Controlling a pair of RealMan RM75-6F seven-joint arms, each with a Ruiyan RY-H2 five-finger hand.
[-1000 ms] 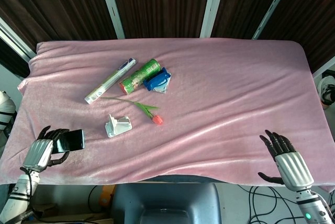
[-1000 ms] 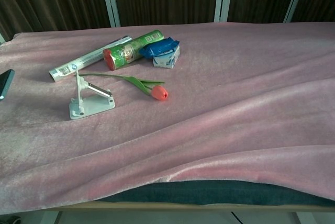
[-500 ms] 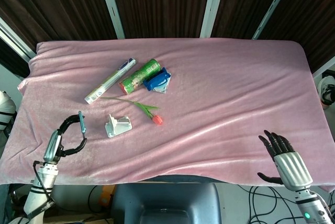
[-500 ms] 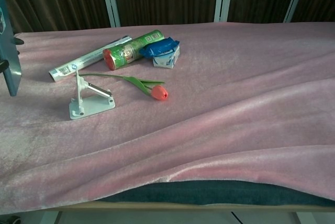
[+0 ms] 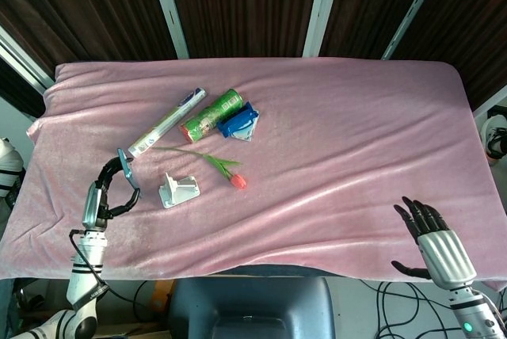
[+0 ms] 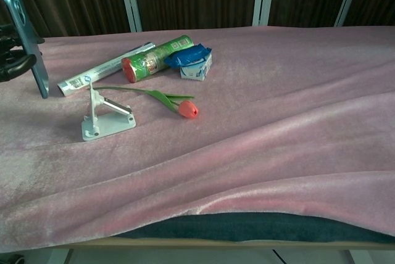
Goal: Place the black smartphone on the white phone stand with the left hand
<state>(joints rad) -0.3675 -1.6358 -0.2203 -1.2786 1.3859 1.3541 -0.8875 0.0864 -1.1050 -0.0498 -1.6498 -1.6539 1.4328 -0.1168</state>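
Table [image 5: 356, 141] draped in wrinkled pink cloth [image 6: 290, 128], backed by dark ribbed wall panels [image 5: 238, 6] divided by slanted white strips [image 5: 168, 6]; cables [image 5: 380, 299] on floor below.

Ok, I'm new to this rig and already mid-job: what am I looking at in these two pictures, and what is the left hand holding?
Both pictures come from the robot's own cameras: the head view looks down on the pink-covered table, and the chest view looks across it from low down. The left hand holds the black smartphone upright, off the cloth, beside the white phone stand, which has nothing on it yet. The right hand hovers open at the near edge and holds nothing. Also on the cloth: a tulip, a green can, a foil-wrapped roll and a blue packet.
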